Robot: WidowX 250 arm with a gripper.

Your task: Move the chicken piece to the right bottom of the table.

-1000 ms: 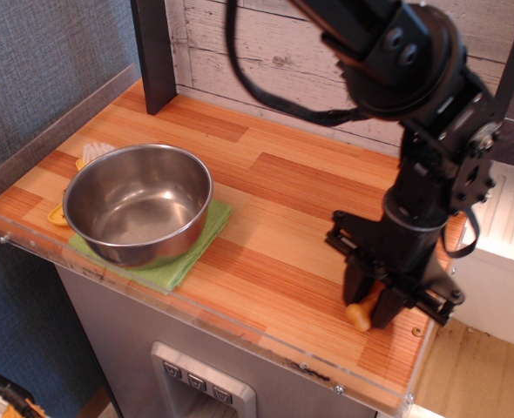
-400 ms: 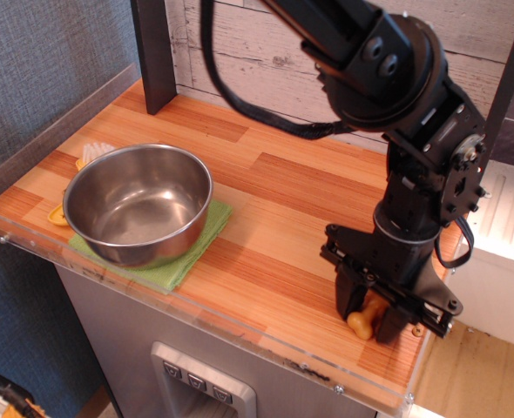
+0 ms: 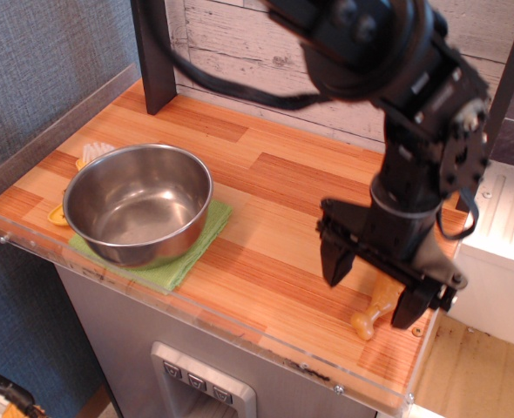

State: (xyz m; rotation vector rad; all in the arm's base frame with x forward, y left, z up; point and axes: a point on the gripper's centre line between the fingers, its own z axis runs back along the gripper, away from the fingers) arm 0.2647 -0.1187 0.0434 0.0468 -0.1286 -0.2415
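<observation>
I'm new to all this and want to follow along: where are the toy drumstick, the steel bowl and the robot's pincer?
Glossy golden-tan plastic toy drumstick point(image 3: 370, 317): only camera view, on its knobbed lower end.
Round shiny steel bowl point(image 3: 138, 204): same view, on its inner wall.
Black pincer point(image 3: 375, 294): same view, midway between its spread fingertips.

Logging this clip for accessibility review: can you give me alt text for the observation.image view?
A black robot arm's gripper, jaws spread wide, hangs over the chicken piece lying free near the table's front right corner. At the left, a steel bowl sits on a green cloth.
</observation>
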